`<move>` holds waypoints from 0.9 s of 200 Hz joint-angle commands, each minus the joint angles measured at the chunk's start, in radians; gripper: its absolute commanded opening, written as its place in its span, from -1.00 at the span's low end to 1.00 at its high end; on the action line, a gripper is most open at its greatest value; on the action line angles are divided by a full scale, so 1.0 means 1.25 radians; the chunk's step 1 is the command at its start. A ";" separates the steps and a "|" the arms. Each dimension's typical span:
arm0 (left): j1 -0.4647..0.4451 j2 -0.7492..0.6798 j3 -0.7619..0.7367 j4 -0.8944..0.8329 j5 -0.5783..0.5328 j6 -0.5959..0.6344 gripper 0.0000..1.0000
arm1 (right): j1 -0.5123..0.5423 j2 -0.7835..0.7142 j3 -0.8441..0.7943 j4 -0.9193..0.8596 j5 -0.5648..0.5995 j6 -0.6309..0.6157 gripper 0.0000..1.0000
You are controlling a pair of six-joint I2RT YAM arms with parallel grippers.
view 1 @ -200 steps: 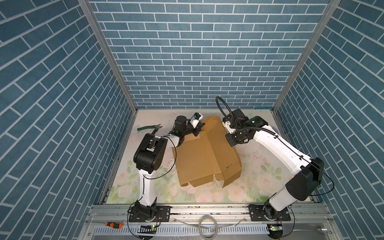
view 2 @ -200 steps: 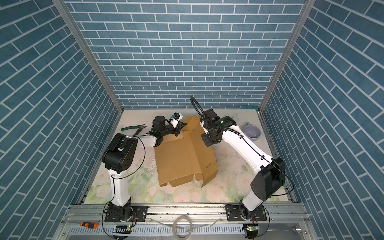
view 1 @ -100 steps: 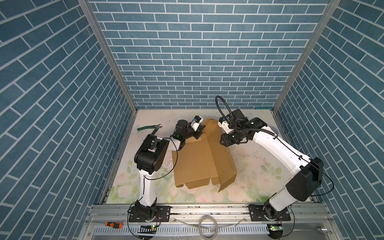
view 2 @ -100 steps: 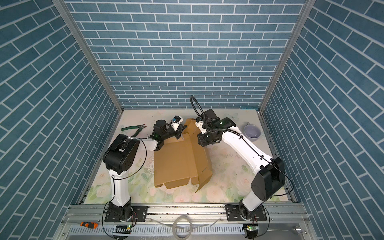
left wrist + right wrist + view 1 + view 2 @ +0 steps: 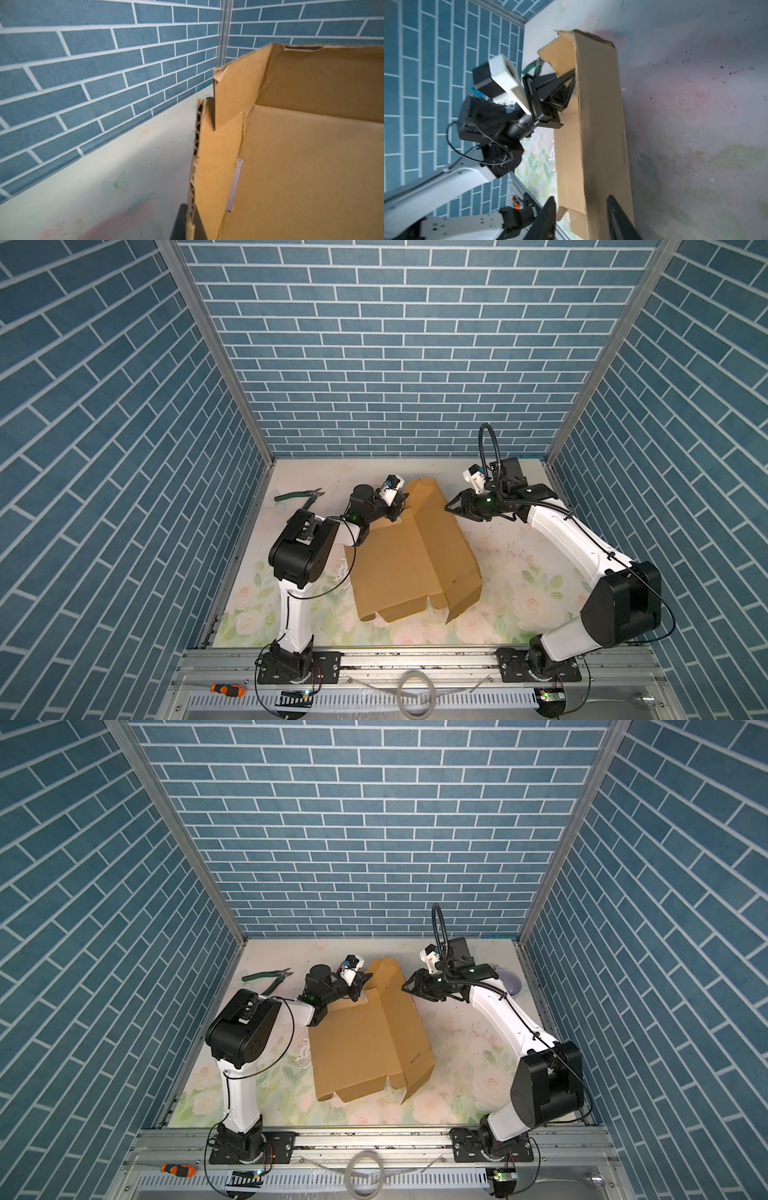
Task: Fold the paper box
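Top views both show the paper box (image 5: 411,564) in the middle of the tabletop (image 5: 519,556), its right side bent up. My left gripper (image 5: 400,509) pinches its far left flap. My right gripper (image 5: 451,508) is open, just beside the bent side.

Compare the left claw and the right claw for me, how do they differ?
The left claw is shut on the far edge of the paper box; the right claw is open, gripping nothing. The left claw meets the box's flatter left panel, while the right claw hangs beside the raised right panel. Both are black and work at the box's far end.
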 commanded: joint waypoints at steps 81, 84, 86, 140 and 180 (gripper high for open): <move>-0.015 -0.010 -0.023 0.053 -0.023 -0.020 -1.00 | -0.009 0.017 -0.086 0.135 -0.025 0.177 -0.71; -0.015 -0.010 -0.023 0.052 -0.022 -0.020 -1.00 | -0.007 0.019 -0.085 0.129 -0.021 0.174 -0.71; -0.015 -0.009 -0.022 0.052 -0.023 -0.020 -1.00 | -0.007 0.019 -0.083 0.125 -0.019 0.171 -0.71; -0.022 -0.006 -0.018 0.053 -0.025 -0.022 -1.00 | 0.046 0.062 0.000 -0.042 0.113 0.054 -0.60; -0.028 -0.009 -0.026 0.061 -0.040 -0.031 -1.00 | 0.090 0.079 0.053 -0.117 0.211 -0.003 -0.32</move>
